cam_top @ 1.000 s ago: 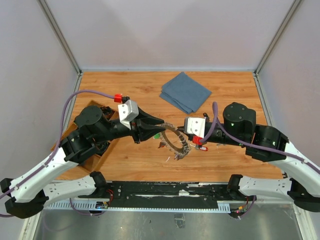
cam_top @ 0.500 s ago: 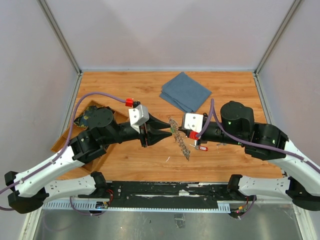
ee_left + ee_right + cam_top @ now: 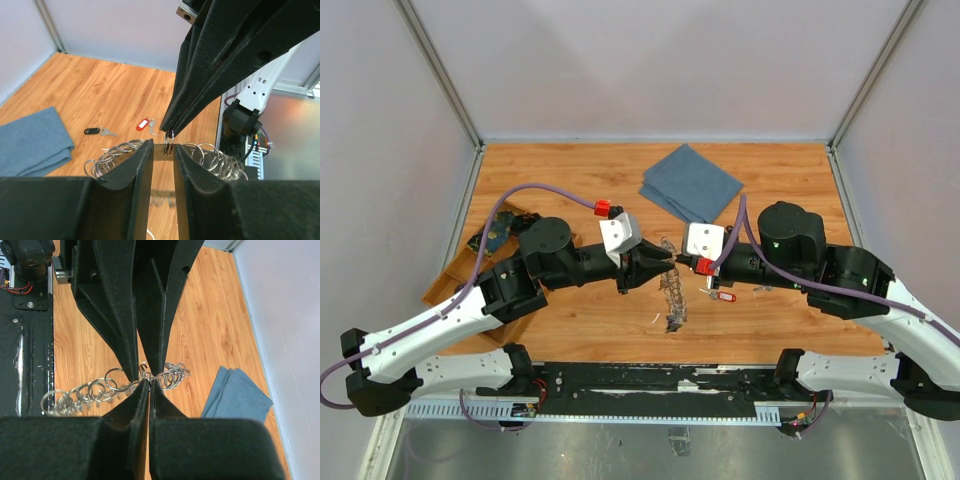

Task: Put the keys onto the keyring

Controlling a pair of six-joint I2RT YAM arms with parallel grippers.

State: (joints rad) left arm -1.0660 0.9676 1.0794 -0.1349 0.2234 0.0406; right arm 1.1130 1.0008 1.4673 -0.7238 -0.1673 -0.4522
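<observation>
The keyring [image 3: 672, 292], a large loop strung with many small silvery rings, hangs edge-on from my right gripper [image 3: 681, 263]. That gripper is shut on one small ring [image 3: 146, 374]. My left gripper [image 3: 666, 260] meets it tip to tip. Its jaws stand a narrow gap apart around that ring [image 3: 168, 141]. A red-tagged key [image 3: 723, 296] and a black-tagged key [image 3: 92, 131] lie on the table below the right arm.
A folded blue cloth [image 3: 690, 185] lies at the back centre. A wooden tray [image 3: 470, 272] with dark items sits at the left edge, partly under the left arm. The table's walls rise on three sides.
My left arm has swung right until its tips meet the right gripper's. The keyring has turned from lying nearly flat between the grippers to hanging edge-on from the right one.
</observation>
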